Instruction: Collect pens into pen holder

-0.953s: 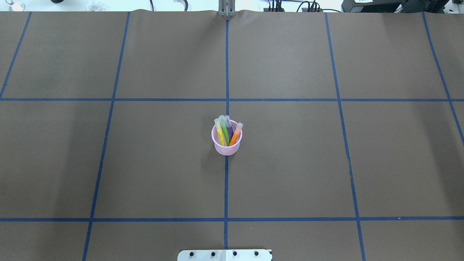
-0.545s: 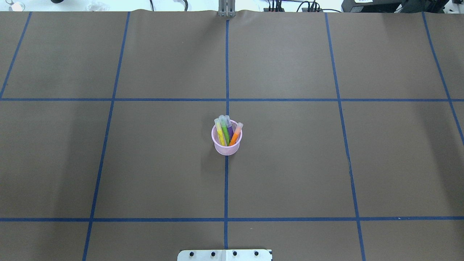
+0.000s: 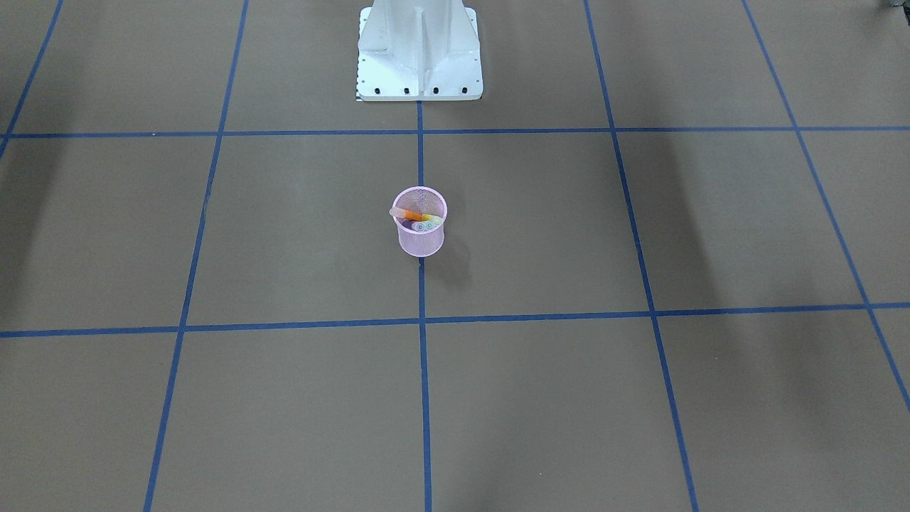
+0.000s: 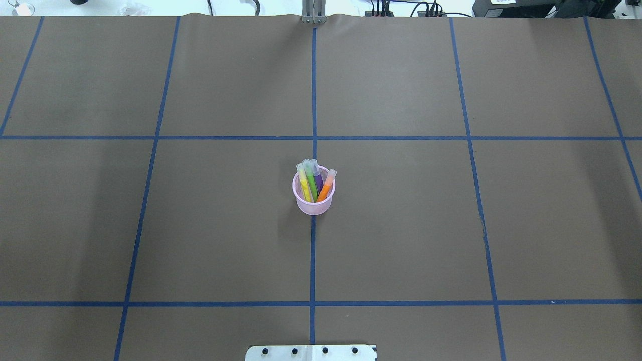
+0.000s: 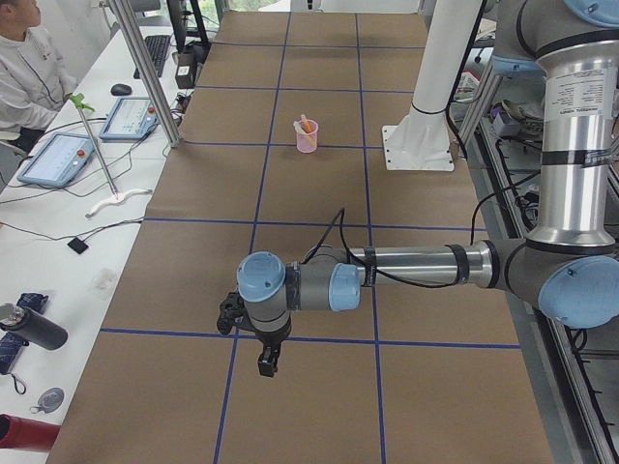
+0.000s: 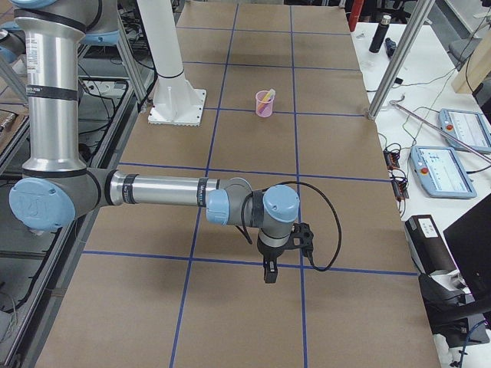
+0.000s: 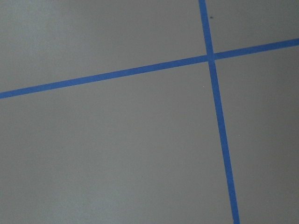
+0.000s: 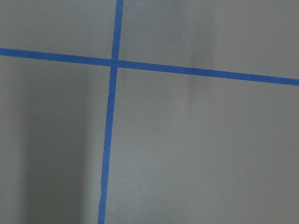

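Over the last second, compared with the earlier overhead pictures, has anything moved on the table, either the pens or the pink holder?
Nothing visibly changed. In the overhead view the pen holder stands upright at the same spot on the centre blue line. The yellow pen, green pen, purple pen and orange pen are all inside it, leaning as before. No arm shows in that view, then or now.

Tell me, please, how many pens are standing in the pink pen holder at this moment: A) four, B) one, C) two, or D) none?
A: the overhead view shows a yellow pen, a green pen, a purple pen and an orange pen, all inside the pen holder.
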`<state>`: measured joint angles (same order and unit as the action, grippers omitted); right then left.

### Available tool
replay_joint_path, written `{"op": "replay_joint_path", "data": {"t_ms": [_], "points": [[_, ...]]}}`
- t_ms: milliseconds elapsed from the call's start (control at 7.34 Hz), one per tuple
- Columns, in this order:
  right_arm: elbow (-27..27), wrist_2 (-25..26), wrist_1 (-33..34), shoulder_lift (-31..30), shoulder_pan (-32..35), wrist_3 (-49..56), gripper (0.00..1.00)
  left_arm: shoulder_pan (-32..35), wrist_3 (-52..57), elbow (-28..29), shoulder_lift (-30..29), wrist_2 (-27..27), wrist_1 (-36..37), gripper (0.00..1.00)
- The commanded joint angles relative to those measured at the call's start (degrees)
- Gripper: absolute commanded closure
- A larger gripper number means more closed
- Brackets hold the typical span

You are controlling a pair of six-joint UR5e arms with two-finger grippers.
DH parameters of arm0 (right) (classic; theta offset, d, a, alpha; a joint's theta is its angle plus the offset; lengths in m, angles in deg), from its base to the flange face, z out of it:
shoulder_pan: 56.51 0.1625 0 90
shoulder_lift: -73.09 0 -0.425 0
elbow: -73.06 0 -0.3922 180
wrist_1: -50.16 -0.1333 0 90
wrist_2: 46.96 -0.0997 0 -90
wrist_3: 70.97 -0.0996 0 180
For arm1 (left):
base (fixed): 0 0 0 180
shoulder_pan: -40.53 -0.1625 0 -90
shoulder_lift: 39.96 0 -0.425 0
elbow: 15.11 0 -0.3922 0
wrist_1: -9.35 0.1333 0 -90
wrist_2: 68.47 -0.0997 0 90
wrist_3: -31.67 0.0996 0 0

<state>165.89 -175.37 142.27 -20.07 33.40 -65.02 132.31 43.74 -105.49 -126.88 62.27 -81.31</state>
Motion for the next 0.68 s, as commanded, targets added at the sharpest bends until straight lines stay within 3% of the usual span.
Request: {"op": "replay_joint_path", "data": {"t_ms": [0,545], "points": [[-0.02,0.0,0.0,-0.01,0.0,0.03,0.0,-0.02,-0.03,0.37,0.0,-0.05,0.04,0.0],[-0.11,-0.09,0.0,-0.18,-0.09,0.03,0.0,-0.02,-0.12,0.55,0.0,0.04,-0.13,0.0]]}}
